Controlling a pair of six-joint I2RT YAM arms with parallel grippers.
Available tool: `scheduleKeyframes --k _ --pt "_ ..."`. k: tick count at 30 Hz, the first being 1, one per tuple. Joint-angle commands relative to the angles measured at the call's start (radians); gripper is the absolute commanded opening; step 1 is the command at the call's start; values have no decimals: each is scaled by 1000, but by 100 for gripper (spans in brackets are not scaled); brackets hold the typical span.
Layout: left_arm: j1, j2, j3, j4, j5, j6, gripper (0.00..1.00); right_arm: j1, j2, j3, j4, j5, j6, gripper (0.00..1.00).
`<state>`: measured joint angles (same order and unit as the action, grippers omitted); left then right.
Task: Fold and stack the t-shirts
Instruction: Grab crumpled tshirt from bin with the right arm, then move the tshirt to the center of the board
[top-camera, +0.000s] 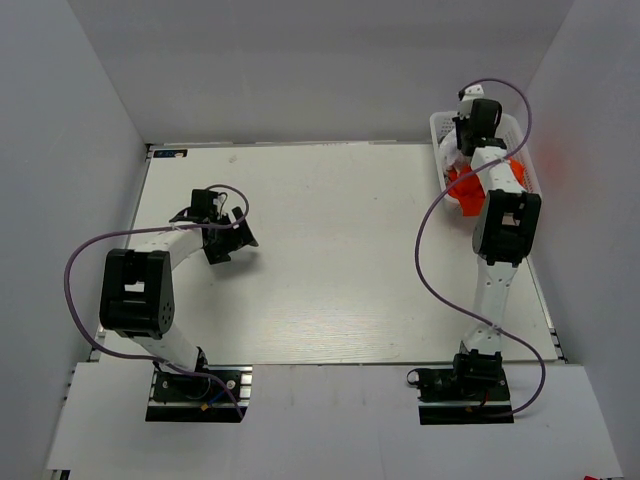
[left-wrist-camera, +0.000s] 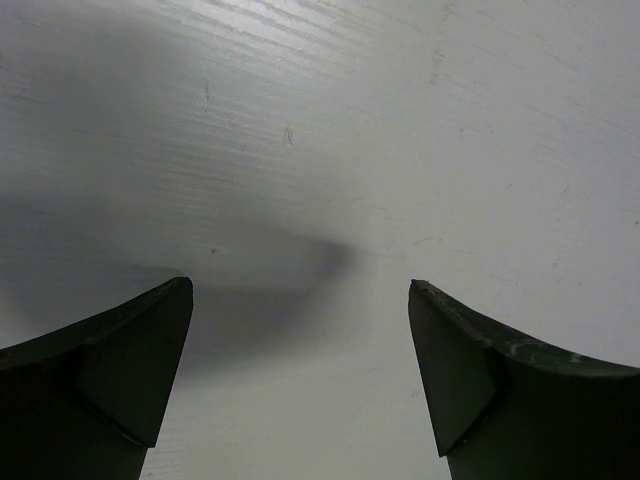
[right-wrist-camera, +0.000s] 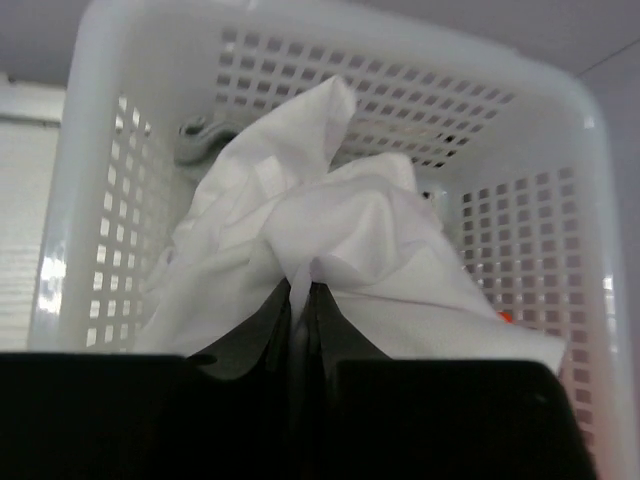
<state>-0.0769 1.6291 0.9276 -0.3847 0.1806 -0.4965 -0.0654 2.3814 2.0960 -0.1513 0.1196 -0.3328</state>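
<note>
Right gripper (right-wrist-camera: 300, 292): pressed together, pinching a raised fold of the white t-shirt (right-wrist-camera: 330, 210).
White t-shirt: crumpled on top inside the basket (right-wrist-camera: 575, 130).
Handling: light, limp and thin; it will likely lift bunched, so shoulders or hem give better holds later.
Beside it: grey t-shirt (right-wrist-camera: 200, 135), orange t-shirt (top-camera: 462, 190).
Left gripper (left-wrist-camera: 300, 290): spread wide above the table (left-wrist-camera: 400, 100).

The left arm (top-camera: 135, 290) and right arm (top-camera: 505, 225) share white tubular links and blocky black joint housings. A thin purple cable (top-camera: 68, 275) loops along each. Black base plates (top-camera: 195, 398) anchor them. The left pincer (left-wrist-camera: 300, 285) and right pincer (right-wrist-camera: 302, 295) have matte black wedge-shaped fingers.
</note>
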Motion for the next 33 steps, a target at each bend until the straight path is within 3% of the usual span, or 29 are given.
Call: scheduleKeyframes --k 1,6,12,19,28,29,33 --pt "-4 -14 47 20 26 1 99 -8 -178 -5 223 63 121 0" --pt "-4 -44 47 11 26 1 99 -7 -310 -21 306 115 195 0" --pt "-4 -110 36 0 26 1 99 -1 -442 65 226 -30 244 0" --pt "-4 -195 2 9 17 1 99 6 -599 139 211 -380 435 0" --pt "6 -302 -39 18 -27 -19 99 64 -616 213 314 -911 722 0" --pt "-4 -316 -50 18 -47 -19 99 100 -611 213 331 -937 806 0" --pt "-4 -399 -98 27 -38 -28 99 191 -608 194 377 -1063 883 0"
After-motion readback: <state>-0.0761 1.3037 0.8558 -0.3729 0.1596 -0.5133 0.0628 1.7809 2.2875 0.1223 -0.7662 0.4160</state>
